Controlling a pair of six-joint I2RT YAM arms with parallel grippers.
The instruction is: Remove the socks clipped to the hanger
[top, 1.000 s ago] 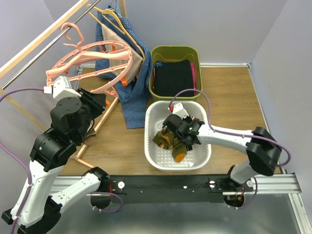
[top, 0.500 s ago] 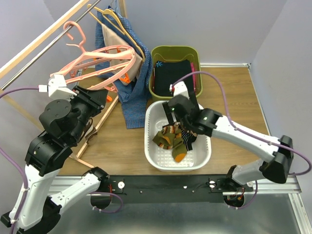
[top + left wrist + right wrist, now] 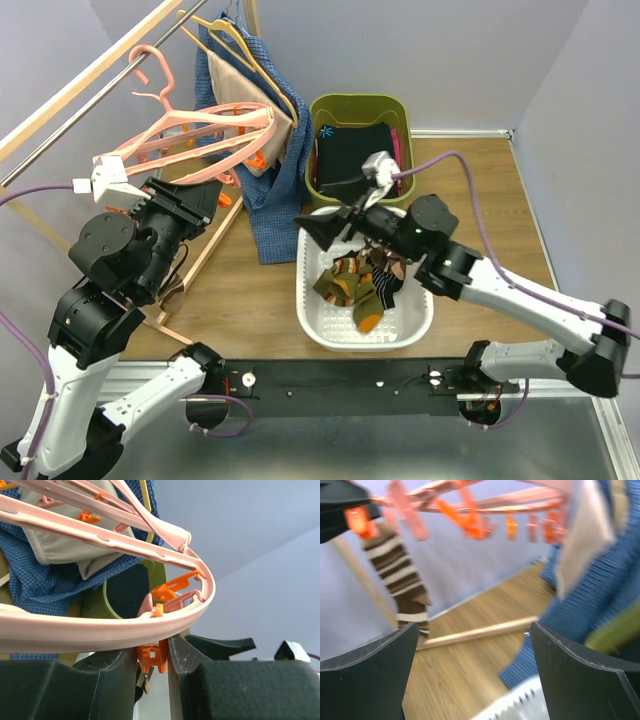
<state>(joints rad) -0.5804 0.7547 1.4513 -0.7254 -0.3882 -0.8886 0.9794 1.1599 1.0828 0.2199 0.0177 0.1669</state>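
The salmon-pink hanger [image 3: 200, 125] hangs from the rail at the back left. My left gripper [image 3: 214, 200] is shut on an orange clip [image 3: 152, 657] under the hanger ring [image 3: 100, 630]. One brown-and-cream striped sock [image 3: 400, 580] dangles from a clip of the hanger [image 3: 470, 502], left of and beyond my right gripper [image 3: 474, 627]. The right gripper [image 3: 325, 228] is open and empty, pointing left over the back-left rim of the white basket [image 3: 310, 300]. Several striped socks [image 3: 355, 285] lie in that basket.
A green bin [image 3: 330, 105] of black folded clothing stands behind the basket. A blue patterned garment [image 3: 275, 205] and a beige one hang on thin hangers beside the pink hanger. A wooden rack frame [image 3: 205, 250] runs along the left.
My right gripper opened, leaving a sock in the basket, then rose and swung left toward the hanger. The left arm lifted slightly, still holding the clip.
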